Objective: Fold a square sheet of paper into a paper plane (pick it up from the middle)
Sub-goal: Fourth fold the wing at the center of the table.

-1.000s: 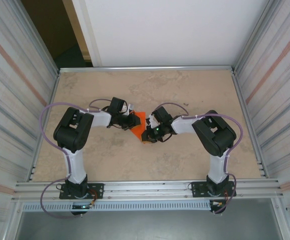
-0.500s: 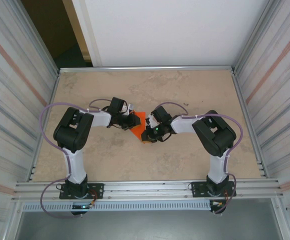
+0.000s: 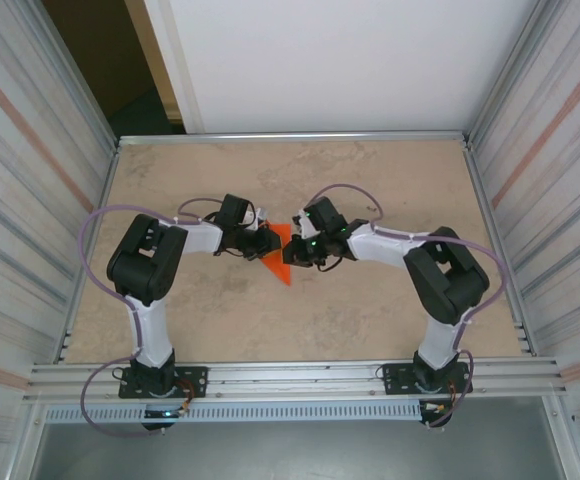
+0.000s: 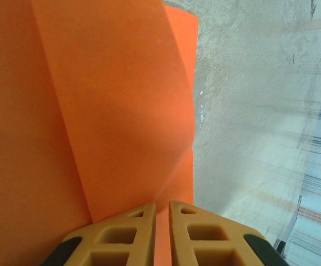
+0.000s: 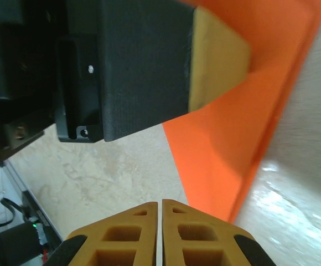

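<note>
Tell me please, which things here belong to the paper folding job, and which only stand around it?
Belong to the job:
- orange paper, already creased
- left pincer
- right pincer

Only around:
- table
- purple cables
- metal side walls
- white back panel

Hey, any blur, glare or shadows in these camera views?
Top view: sharp and evenly lit. Left wrist: a soft shadow falls across the paper, and the picture's right edge is streaked with blur. Right wrist: bright glare on the table beside the paper.
</note>
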Controlling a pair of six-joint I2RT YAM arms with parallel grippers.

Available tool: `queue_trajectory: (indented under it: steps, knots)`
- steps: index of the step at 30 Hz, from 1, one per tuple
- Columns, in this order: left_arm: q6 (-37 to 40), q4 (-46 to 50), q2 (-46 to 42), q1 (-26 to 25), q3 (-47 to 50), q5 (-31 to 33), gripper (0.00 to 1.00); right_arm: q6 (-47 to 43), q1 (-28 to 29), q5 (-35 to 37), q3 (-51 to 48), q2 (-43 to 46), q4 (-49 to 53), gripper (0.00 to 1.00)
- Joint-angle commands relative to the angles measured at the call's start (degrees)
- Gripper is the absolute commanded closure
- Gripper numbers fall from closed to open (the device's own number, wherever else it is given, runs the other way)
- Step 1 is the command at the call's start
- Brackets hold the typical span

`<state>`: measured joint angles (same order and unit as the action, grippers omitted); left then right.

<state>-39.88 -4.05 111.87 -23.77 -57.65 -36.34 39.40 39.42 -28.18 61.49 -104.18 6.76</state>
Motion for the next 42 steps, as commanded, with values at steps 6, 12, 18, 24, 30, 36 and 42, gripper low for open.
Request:
queue_trajectory:
  steps: [6,12,18,24,30,36,42]
  knots:
    - [0.52,8.93,3.61,0.00,2.19,6.06,0.85,-1.17,1.29,0.96,2.07,-4.84,2.03,0.91]
    - [0.55,9.14,3.33,-0.05,1.93,5.93,0.85,-1.23,0.41,0.95,1.03,-6.71,2.02,0.92]
    - [0.89,9.34,2.09,-0.04,1.32,5.01,0.85,-1.25,0.35,1.77,1.16,-8.25,4.13,0.92]
    - [4.08,11.61,-0.64,-0.05,-2.63,2.59,0.82,-3.10,-0.57,3.88,0.24,-8.19,9.03,0.92]
    - [8.37,14.61,0.23,0.06,-7.69,0.85,0.80,-8.89,-0.73,1.52,0.71,-8.25,15.42,0.92]
    - [10.89,15.48,1.95,0.21,-9.17,0.92,0.81,-13.71,-0.93,0.58,0.05,-7.62,19.99,0.92]
    - [12.07,15.22,3.84,0.56,-9.55,1.44,0.82,-13.75,-1.11,0.61,-0.44,-7.70,20.15,0.92]
